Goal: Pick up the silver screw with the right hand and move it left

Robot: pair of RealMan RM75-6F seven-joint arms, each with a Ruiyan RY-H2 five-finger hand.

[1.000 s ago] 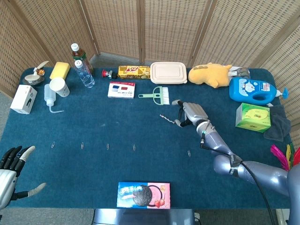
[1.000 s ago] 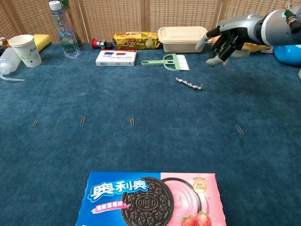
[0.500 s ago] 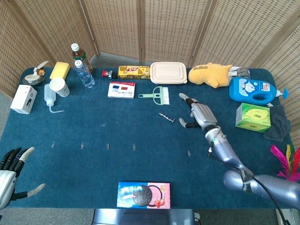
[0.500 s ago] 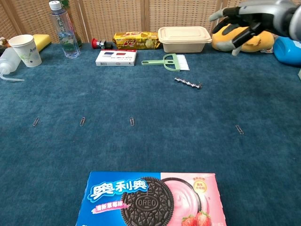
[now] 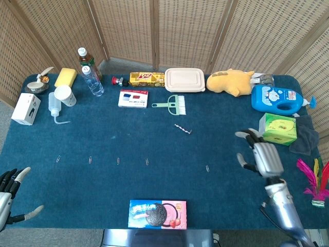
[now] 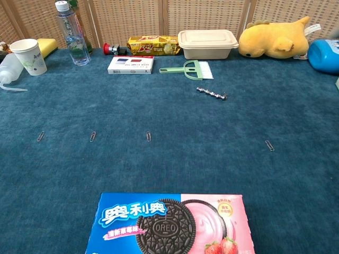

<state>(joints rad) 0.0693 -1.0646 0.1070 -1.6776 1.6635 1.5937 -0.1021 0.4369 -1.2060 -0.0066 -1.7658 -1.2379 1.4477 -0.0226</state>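
Observation:
The silver screw (image 5: 183, 128) lies flat on the blue table cloth, just below the green brush (image 5: 174, 104); the chest view shows the silver screw (image 6: 212, 93) alone, with nothing touching it. My right hand (image 5: 262, 156) hovers far to the screw's right near the green box (image 5: 277, 128), fingers spread and empty. My left hand (image 5: 9, 193) sits at the lower left corner, fingers apart, holding nothing. Neither hand appears in the chest view.
An Oreo box (image 5: 157, 213) lies at the front edge. Several paper clips (image 5: 117, 161) dot the cloth in a row. Along the back stand bottles (image 5: 92, 80), a cup (image 5: 65, 95), a lunch box (image 5: 184, 80), a yellow plush (image 5: 234, 82) and a blue detergent bottle (image 5: 280, 99).
My right hand has pulled away from beside the screw, moving right and toward the front, and has left the chest view. The screw stays where it lay.

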